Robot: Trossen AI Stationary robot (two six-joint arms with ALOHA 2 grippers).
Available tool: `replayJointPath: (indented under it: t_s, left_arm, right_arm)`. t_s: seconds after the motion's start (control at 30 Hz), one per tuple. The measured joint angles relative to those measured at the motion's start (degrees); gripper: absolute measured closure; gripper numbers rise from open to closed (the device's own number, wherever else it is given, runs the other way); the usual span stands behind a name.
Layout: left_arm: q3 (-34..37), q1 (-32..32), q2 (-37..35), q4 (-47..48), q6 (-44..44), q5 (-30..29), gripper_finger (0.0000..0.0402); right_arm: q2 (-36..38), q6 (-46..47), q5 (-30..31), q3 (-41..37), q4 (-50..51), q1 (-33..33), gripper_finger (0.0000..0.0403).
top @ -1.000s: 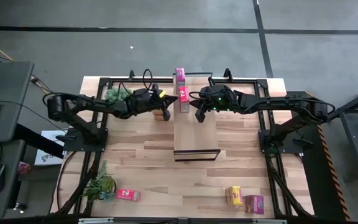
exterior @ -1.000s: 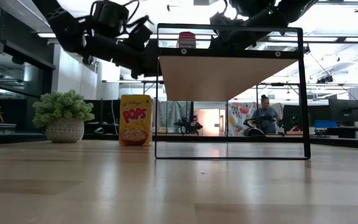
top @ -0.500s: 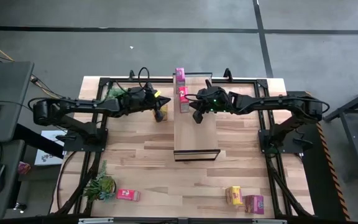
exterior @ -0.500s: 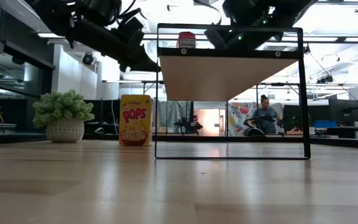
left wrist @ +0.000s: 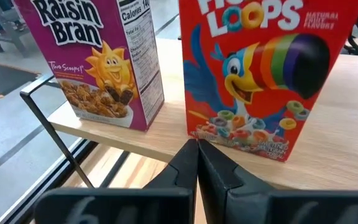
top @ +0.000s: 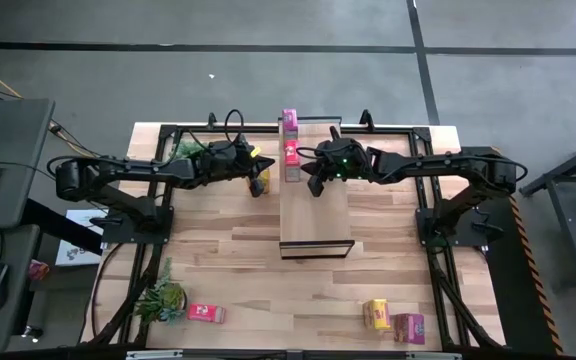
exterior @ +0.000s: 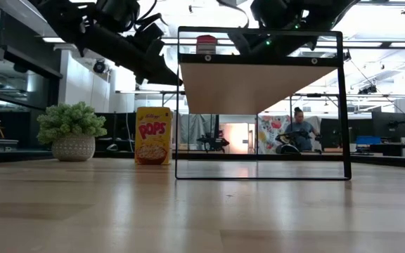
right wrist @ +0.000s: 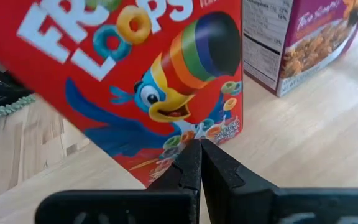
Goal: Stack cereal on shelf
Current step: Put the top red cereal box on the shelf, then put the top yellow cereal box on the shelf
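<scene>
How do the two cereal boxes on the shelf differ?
The Raisin Bran box is magenta-purple with a sun and flakes; the Froot Loops box is red with a toucan. Both closed grippers, left and right, point at the Froot Loops box, not the Raisin Bran box. Both boxes stand upright on the shelf.

From above we can't read the red box (top: 291, 153) on the shelf (top: 315, 215); it's too small, and the right gripper (top: 314, 185) covers the plank beside it. In the left wrist view the Froot Loops box (left wrist: 267, 74) and the Raisin Bran box (left wrist: 98, 56) are cut off at the frame's edge. Down low, the shelf frame (exterior: 259, 31) and dark arms hide all but the red box's top (exterior: 206, 43). The near-edge boxes (top: 206, 313) stay unreadable.
</scene>
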State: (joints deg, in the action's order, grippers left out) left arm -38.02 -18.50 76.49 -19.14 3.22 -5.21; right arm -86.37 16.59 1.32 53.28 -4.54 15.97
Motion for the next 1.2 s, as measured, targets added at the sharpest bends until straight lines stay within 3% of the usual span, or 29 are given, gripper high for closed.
replayJointPath:
  t_s: [0.3, 0.47, 0.63, 0.87, 1.03, 1.2]
  left_arm:
    - [0.0, 0.0, -4.0, 4.3, 2.4, -1.0, 0.0401]
    - [0.4, 0.0, -11.8, 11.2, 2.4, -3.1, 0.0401]
    - [5.2, 0.0, -20.9, 12.1, 2.4, -3.0, 0.0401]
    - [11.6, 0.0, -31.4, 11.0, 3.0, -3.0, 0.0401]
    - [12.6, 0.0, -31.0, 9.8, 1.5, -2.6, 0.0380]
    - [12.6, 0.0, -27.0, 7.8, 1.5, -2.4, 0.0314]
  right_arm:
    - [0.2, -1.5, 0.0, 0.0, 2.3, 0.4, 0.0403]
    - [3.3, -3.9, 2.1, 0.0, 6.5, 1.8, 0.0403]
    - [8.5, -5.7, 4.3, -0.3, 12.8, 2.4, 0.0403]
    - [16.1, -5.0, 4.9, -8.3, 8.0, 1.9, 0.0403]
    - [20.9, -4.0, 4.9, -16.2, -1.4, 2.1, 0.0403]
    - [24.7, -2.9, 4.5, -17.9, -1.8, 2.8, 0.0403]
